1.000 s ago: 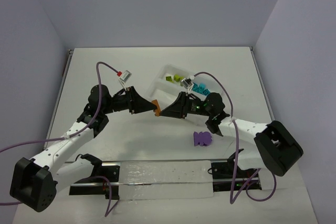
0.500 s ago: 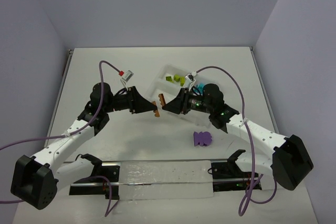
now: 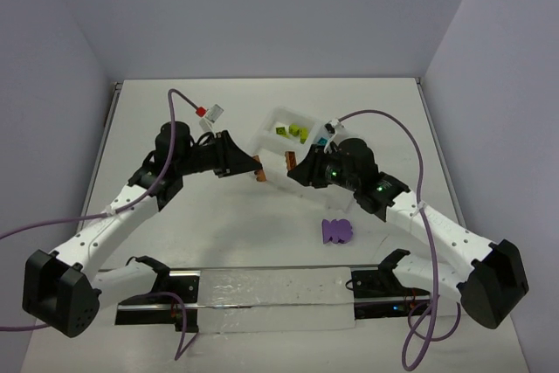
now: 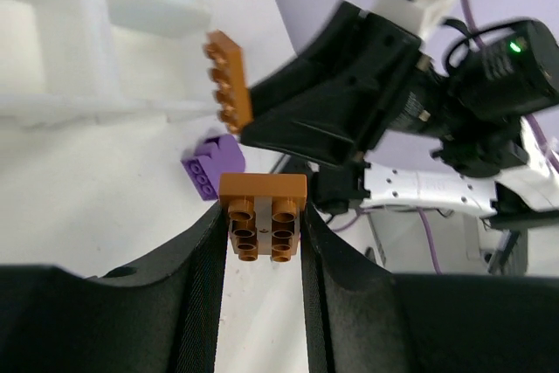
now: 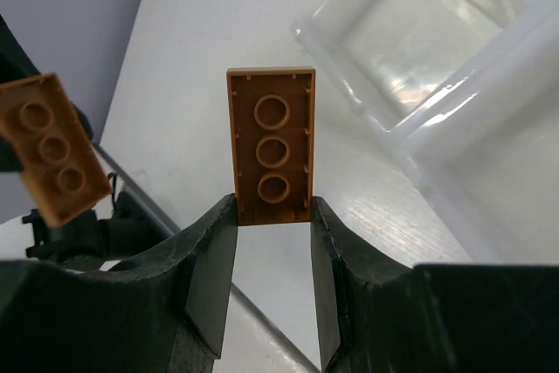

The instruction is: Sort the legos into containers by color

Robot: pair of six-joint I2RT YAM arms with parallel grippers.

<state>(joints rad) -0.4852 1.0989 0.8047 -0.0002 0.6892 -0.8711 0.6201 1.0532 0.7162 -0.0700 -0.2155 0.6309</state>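
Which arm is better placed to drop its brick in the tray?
Right, probably. The right gripper holds its orange-brown flat plate over the near-left edge of the white divided tray; the left gripper holds its orange-brown oblong brick just outside the left wall.

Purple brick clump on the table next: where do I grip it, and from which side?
Probably straight down from above: the purple clump lies flat on the table with nothing beside it. Pinch across its near and far sides, on the squarer left part; the right end looks lobed.
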